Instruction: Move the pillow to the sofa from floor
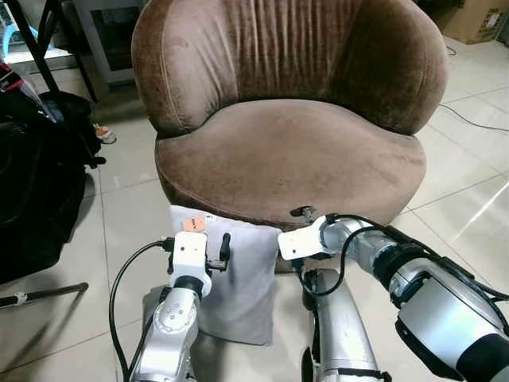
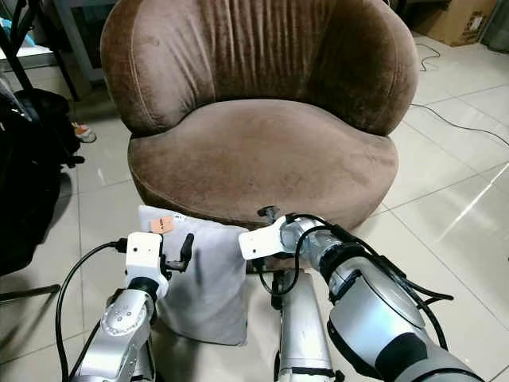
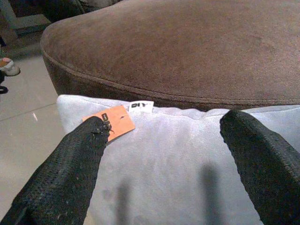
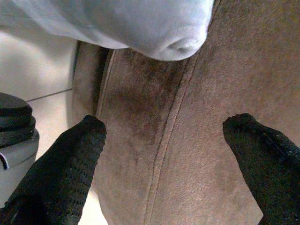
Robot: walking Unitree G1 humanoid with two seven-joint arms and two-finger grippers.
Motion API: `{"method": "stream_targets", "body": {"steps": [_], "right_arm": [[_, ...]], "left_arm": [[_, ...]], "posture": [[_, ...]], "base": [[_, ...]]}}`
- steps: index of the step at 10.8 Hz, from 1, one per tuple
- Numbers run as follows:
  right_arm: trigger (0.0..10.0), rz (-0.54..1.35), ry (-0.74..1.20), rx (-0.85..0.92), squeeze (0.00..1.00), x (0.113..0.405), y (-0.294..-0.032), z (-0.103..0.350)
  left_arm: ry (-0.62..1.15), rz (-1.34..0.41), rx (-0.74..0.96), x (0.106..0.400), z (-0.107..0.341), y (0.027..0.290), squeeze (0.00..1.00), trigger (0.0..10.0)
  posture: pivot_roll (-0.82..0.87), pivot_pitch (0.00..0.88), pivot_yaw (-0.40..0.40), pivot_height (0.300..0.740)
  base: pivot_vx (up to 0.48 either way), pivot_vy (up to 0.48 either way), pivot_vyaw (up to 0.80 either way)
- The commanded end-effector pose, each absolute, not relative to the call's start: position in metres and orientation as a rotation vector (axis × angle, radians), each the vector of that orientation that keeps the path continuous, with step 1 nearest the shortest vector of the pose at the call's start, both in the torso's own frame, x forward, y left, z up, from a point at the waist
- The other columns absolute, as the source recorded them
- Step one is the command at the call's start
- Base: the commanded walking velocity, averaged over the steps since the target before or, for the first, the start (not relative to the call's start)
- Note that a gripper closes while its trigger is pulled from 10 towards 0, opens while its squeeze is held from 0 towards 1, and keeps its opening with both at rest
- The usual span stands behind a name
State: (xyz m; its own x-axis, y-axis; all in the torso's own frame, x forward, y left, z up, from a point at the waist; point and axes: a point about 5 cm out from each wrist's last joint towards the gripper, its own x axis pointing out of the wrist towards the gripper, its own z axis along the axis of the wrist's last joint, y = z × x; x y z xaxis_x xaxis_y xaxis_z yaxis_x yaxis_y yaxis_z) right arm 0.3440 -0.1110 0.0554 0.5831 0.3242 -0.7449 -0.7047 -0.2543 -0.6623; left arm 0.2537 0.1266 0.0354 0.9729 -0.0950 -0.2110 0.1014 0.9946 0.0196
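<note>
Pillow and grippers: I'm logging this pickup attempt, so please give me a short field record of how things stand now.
pillow: grey pillow leaning upright on the tiled floor against the front of the sofa
tag: orange tag near the pillow's top edge
sofa: brown round sofa, seat bare
left gripper: left gripper open, fingers spread in front of the pillow's face, no grip yet
right gripper: right gripper open, at the pillow's right corner, pointing at the sofa base
other: black bag on the floor to the robot's left
</note>
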Motion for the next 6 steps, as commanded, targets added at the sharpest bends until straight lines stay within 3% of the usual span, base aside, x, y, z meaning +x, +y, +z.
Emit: {"method": "stream_targets", "body": {"steps": [1,6], "right_arm": [[10.0,0.996,0.333,-1.567,0.0,0.3457,-0.11,0.0567],[10.0,0.977,0.363,-1.615,0.0,0.3417,-0.1133,0.048]], "left_arm": [[0.202,-0.094,0.035,0.2543,0.0357,0.126,0.0,10.0],[0.204,-0.089,0.031,0.2504,0.0344,0.1235,0.0,10.0]], "posture": [[-0.12,0.0,-0.042,0.435],[-0.1,0.0,-0.06,0.435]], "base": [[0.0,0.0,0.0],[0.0,0.0,0.0]]}}
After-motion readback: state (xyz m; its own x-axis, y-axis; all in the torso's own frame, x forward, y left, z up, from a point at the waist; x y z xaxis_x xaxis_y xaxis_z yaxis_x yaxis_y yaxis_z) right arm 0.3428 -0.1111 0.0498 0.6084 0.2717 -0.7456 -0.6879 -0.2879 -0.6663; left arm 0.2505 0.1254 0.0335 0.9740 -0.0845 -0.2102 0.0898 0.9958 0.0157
